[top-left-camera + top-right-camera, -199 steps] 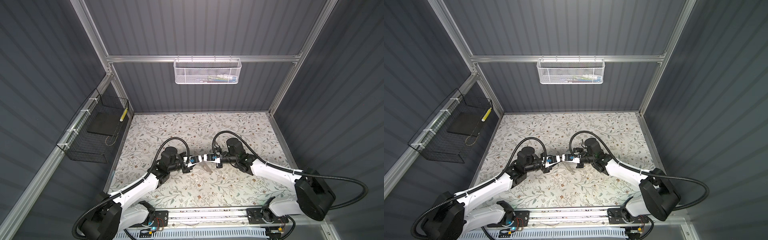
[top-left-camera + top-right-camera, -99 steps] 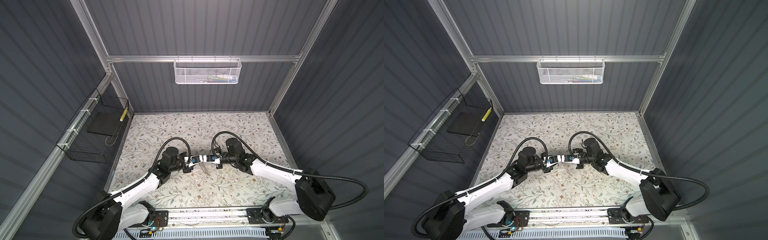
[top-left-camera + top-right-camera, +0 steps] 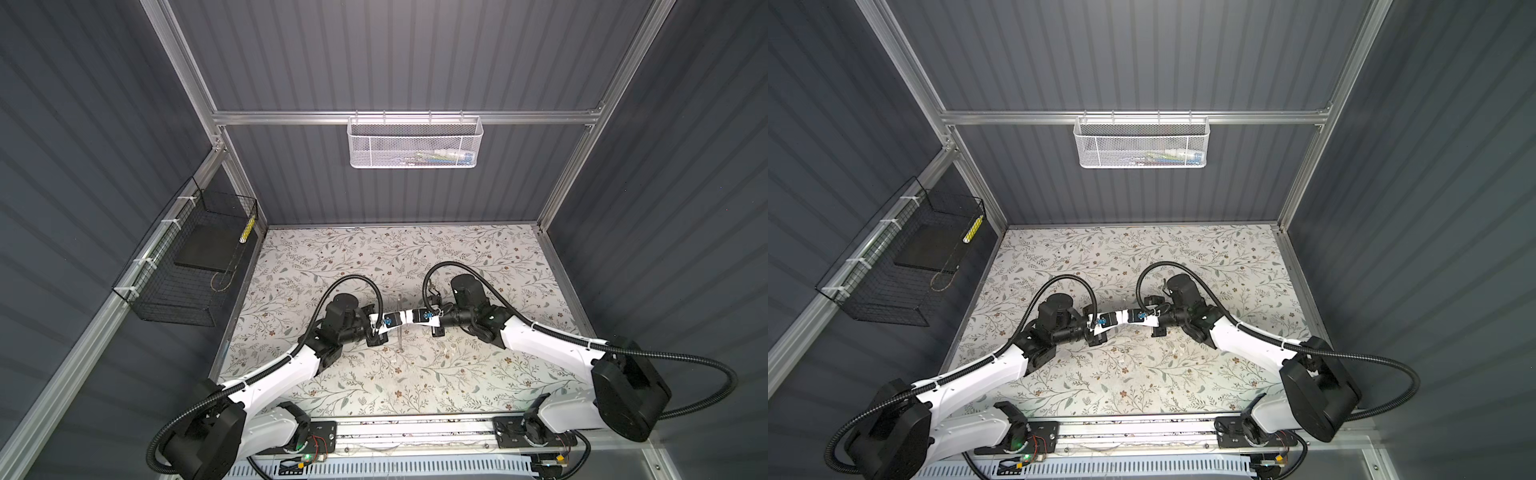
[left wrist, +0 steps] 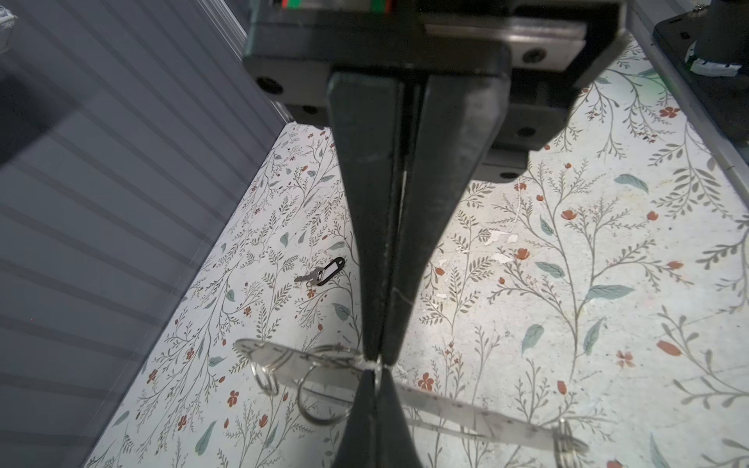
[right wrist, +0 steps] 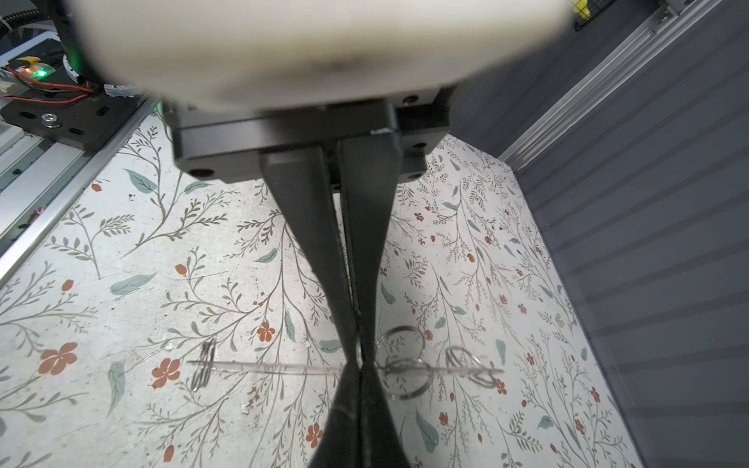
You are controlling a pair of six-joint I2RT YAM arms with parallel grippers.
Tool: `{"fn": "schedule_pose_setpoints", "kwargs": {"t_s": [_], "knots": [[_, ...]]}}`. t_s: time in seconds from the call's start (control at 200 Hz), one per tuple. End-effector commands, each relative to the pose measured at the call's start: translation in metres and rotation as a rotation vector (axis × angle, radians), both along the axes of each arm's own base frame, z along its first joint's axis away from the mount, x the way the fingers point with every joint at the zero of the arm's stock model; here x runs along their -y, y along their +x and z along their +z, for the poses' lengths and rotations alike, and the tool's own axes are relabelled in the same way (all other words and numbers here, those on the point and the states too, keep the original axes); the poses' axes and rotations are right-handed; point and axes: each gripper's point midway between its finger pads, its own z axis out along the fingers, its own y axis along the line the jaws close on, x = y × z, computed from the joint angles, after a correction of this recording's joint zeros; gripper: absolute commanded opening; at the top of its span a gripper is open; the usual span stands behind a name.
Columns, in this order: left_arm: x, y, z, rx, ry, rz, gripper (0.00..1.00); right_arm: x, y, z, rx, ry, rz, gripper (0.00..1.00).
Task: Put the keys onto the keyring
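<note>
Left fingers: pressed together, tips meeting the right fingers nose to nose; right pair likewise together; cannot tell whether either pair pinches anything.

Between them: clear strip threaded with loose rings, above the bench.

Keyring: flat on the bench, well apart from both pairs, out toward the slatted wall; a small grey key touches its ring end; threaded or not, cannot tell.

Handling (judged): very light; thin wire ring, stiff and slippery, likely to skate; plastic tag is the broader, safer hold.

Looks: oblong dark-rimmed tag with a white label window; colour unclear.
</note>
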Motion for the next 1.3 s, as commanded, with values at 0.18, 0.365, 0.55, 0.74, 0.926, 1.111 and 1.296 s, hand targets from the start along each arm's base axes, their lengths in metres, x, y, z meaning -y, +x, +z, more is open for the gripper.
{"fn": "schedule_pose_setpoints", "kwargs": {"t_s": [0.18,0.365,0.55,0.74,0.926,1.111,1.296], "knots": [[0.009,-0.006,0.025,0.033,-0.089,-0.045,0.0,0.019,0.001,0.018,0.021,0.031,-0.12,0.28],[0.013,-0.015,0.032,0.033,-0.14,-0.098,0.0,0.029,-0.01,0.014,-0.048,0.063,-0.153,0.29],[0.016,-0.023,0.036,0.027,-0.167,-0.146,0.0,0.03,-0.011,0.016,-0.064,0.106,-0.17,0.29],[0.017,-0.027,0.038,0.022,-0.175,-0.168,0.0,0.026,-0.011,0.027,-0.065,0.158,-0.16,0.29],[0.018,-0.028,0.04,0.023,-0.18,-0.179,0.0,0.023,-0.014,0.032,-0.072,0.188,-0.135,0.27],[0.018,-0.028,0.041,0.026,-0.181,-0.175,0.0,0.021,-0.017,0.032,-0.084,0.182,-0.11,0.23],[0.018,-0.028,0.042,0.028,-0.184,-0.18,0.0,0.02,-0.018,0.028,-0.092,0.166,-0.099,0.18]]}}
